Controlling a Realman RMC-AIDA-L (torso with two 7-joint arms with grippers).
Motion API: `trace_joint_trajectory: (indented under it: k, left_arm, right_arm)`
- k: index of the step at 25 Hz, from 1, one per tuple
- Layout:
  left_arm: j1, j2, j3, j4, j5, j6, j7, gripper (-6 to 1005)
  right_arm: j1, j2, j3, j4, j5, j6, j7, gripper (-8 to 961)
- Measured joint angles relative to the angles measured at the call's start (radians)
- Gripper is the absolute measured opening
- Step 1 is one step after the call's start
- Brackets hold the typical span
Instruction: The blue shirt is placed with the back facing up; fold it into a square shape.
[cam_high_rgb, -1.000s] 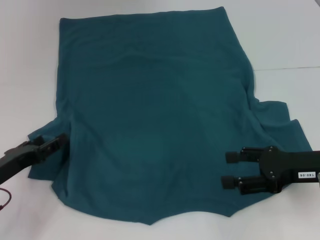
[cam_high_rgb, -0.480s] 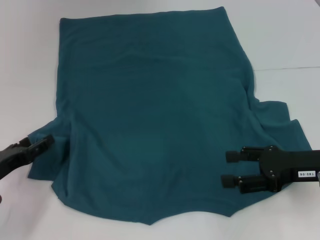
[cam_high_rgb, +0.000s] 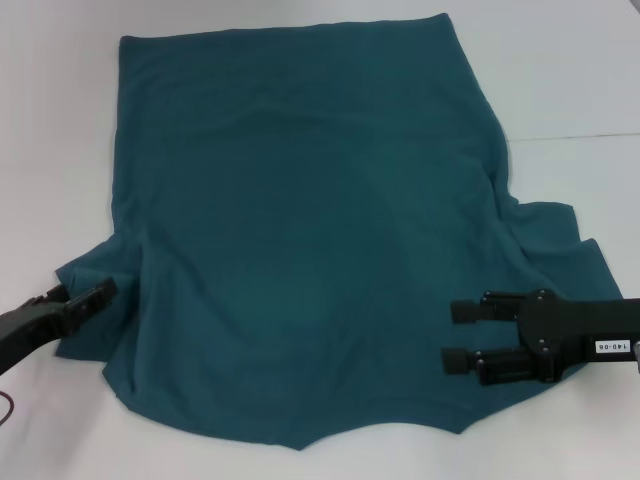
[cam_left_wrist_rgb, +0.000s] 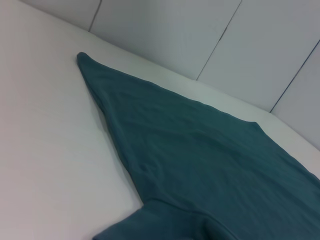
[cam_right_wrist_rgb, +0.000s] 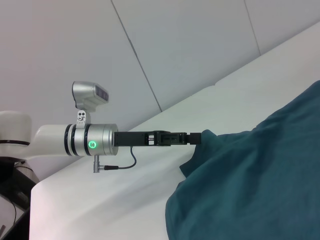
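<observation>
The table (cam_high_rgb: 580, 70) is plain white, and the shirt (cam_high_rgb: 310, 230) takes up most of it, spread flat with its plain teal-blue side up. The hem lies along the far edge, the neckline dips at the near edge, and a short sleeve sticks out on each side. The cloth is mostly smooth, with soft creases running along both side seams and some rumpling at the right sleeve.

The right gripper (cam_high_rgb: 458, 337) lies over the near right corner of the shirt, close to that sleeve, pointing in toward the middle. Its two black fingers (cam_high_rgb: 470, 312) are spread apart with nothing between them; whether they touch the cloth I cannot say.

The left gripper (cam_high_rgb: 100, 292) sits low at the outer edge of the left sleeve, its tip right against the fabric. The fingers are open, not pinching the cloth.
</observation>
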Motion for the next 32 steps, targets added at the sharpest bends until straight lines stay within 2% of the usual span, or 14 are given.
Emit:
trace_joint_trajectory:
  k: [15,25,30,32]
  left_arm:
    - [-0.015,-0.002,0.041,-0.017,0.005,0.001,0.003,858]
    - [-0.019,-0.003,0.032,-0.019,-0.012,-0.042,-0.005,858]
    - [-0.019,-0.005,0.030,-0.029,-0.025,-0.065,-0.007,691]
    - [-0.019,-0.005,0.030,-0.030,-0.027,-0.066,-0.007,532]
  right_arm:
    - [0.000,0.000,0.002,-0.003,0.008,0.000,-0.002,880]
    - [-0.002,0.000,0.002,0.001,0.009,0.000,-0.004,877]
    - [-0.003,0.000,0.002,0.001,0.009,0.000,-0.004,876]
    - [-0.005,0.000,0.002,0.001,0.010,0.000,-0.003,875]
